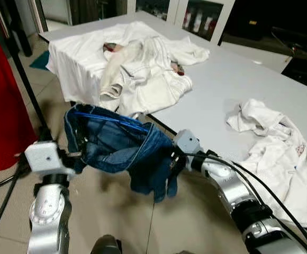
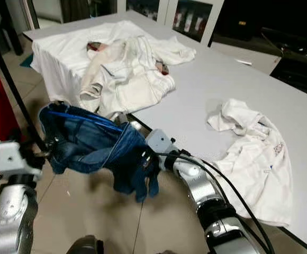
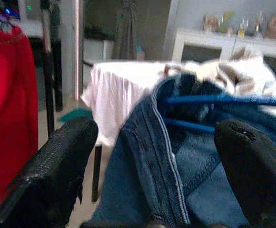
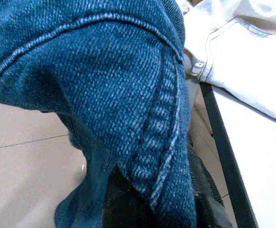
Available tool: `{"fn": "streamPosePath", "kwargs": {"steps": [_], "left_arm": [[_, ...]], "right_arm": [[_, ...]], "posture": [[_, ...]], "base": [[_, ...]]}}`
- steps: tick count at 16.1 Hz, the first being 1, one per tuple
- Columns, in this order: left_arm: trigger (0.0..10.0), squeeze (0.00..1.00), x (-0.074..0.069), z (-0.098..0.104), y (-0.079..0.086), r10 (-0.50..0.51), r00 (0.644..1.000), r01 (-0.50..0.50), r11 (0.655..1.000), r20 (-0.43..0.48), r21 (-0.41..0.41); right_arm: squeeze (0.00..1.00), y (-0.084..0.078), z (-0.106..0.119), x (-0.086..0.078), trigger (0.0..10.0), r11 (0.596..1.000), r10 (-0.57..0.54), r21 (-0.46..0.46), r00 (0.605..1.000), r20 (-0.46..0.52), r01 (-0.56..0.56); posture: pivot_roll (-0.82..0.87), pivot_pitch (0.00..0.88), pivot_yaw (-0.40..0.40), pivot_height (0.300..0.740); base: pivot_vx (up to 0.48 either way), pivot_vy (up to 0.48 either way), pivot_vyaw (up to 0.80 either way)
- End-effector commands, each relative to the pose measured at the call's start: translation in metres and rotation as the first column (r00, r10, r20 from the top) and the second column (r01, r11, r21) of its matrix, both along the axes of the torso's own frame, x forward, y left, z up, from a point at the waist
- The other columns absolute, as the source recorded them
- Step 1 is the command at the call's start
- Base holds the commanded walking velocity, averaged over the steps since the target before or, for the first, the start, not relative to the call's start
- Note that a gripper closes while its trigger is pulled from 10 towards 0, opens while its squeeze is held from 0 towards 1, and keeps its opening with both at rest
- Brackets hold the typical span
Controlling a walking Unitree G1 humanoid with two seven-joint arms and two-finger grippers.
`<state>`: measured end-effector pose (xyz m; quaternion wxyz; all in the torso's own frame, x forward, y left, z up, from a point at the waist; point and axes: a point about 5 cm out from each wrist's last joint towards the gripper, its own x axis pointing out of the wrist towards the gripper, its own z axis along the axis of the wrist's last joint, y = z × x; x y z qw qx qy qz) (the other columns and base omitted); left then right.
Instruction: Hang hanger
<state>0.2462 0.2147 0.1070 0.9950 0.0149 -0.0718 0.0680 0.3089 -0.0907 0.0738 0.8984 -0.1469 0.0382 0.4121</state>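
Left gripper point(image 3: 152, 156) spread wide, its two black fingers point(image 3: 47, 175) either side of a bunched denim garment point(image 1: 119, 145), not pressed shut on it; blue hanger point(image 1: 111, 120) threaded inside the denim, bars showing at the garment's top edge, about 10 o'clock from the right gripper point(image 1: 170, 165); right gripper buried in the denim's 3 o'clock end, fingers draped over by cloth, so cannot tell whether open or shut; garment slung between the two arms above the tiled floor point(image 1: 106, 211), just off the near edge of the white surface point(image 1: 233, 84); heap of white clothes point(image 1: 137, 63) at 12 o'clock on the surface, spilling over its left corner; crumpled white shirt point(image 1: 278, 153) at 3 o'clock; red garment point(image 1: 0, 106) hanging at 9 o'clock beside a black stand pole point(image 1: 29, 90).
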Motion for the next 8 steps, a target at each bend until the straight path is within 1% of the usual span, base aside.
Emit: {"fn": "streamPosePath", "kwargs": {"steps": [1,2,4,5,6,7,8], "left_arm": [[10.0,0.00,0.009,-0.003,-0.007,-0.046,0.998,0.046,0.999,-0.040,0.006],[10.0,0.00,0.010,-0.004,-0.008,-0.050,0.998,0.050,0.999,-0.047,0.014],[10.0,0.00,0.022,-0.012,-0.012,-0.104,0.987,0.106,0.994,-0.123,0.010],[10.0,0.00,0.025,-0.015,-0.014,-0.134,0.979,0.137,0.990,-0.156,0.014],[9.7,0.00,0.028,-0.019,-0.017,-0.162,0.968,0.166,0.986,-0.191,0.007],[0.0,0.00,0.029,-0.021,-0.020,-0.188,0.958,0.192,0.981,-0.218,-0.005],[0.0,0.00,0.030,-0.022,-0.022,-0.199,0.954,0.200,0.980,-0.226,-0.017]], "right_arm": [[0.00,0.002,0.012,0.002,0.0,0.999,0.015,0.030,0.998,0.061,-0.017],[0.00,0.002,0.012,0.002,0.0,0.999,0.017,0.030,0.998,0.062,-0.018],[0.00,0.004,0.015,0.002,0.0,0.999,0.027,0.032,0.997,0.074,-0.030],[0.00,0.005,0.015,0.002,0.0,0.999,0.030,0.031,0.997,0.077,-0.033],[0.00,0.005,0.016,0.001,0.0,0.999,0.033,0.031,0.996,0.079,-0.035],[0.00,0.005,0.016,0.002,0.0,0.999,0.034,0.031,0.996,0.081,-0.036],[0.00,0.005,0.017,0.002,0.0,0.999,0.033,0.031,0.996,0.084,-0.036]], "posture": [[0.22,0.014,-0.093,0.710],[0.22,0.013,-0.092,0.710],[0.22,0.011,-0.091,0.710],[0.21,0.010,-0.090,0.710],[0.21,0.010,-0.090,0.710],[0.21,0.009,-0.089,0.710],[0.21,0.009,-0.089,0.710]], "base": [[0.000,0.000,0.00],[0.000,0.000,0.00],[0.000,0.000,0.00],[0.000,0.000,0.00],[0.000,0.000,0.00],[0.000,0.000,0.00],[0.000,0.000,0.00]]}}
